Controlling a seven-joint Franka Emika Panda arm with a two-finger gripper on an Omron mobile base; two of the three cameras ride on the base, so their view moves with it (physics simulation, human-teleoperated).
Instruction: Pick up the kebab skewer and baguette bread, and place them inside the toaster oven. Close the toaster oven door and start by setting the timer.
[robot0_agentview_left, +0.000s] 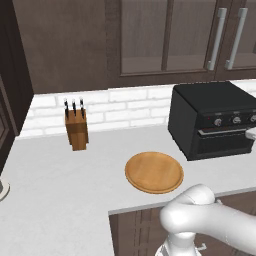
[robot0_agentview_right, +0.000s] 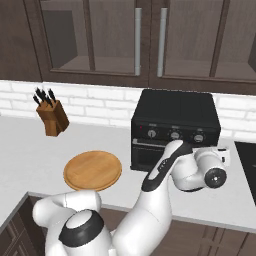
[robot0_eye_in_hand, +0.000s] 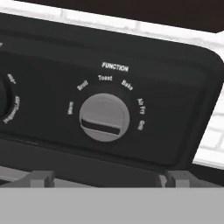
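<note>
Close in front of the toaster oven (robot0_agentview_right: 175, 120) your gripper (robot0_eye_in_hand: 109, 177) stands with its fingers (robot0_eye_in_hand: 41, 178) spread wide apart, clamped on nothing. Between them, straight ahead, you see the grey function knob (robot0_eye_in_hand: 104, 117) on the oven's black panel. Above it reads "FUNCTION", and around it "Warm", "Broil", "Toast", "Bake", "Air Fry" and "Grill". At the left edge of that view a second dial is partly cut off.

Your right base view adds what the hand view lacks: 3 knobs in a row on the oven's front and the toaster oven door (robot0_agentview_right: 148, 154) shut below them. Left of the oven lies a round wooden board (robot0_agentview_right: 93, 171), and farther left a knife block (robot0_agentview_right: 51, 117) against the white brick wall (robot0_agentview_left: 125, 110).
</note>
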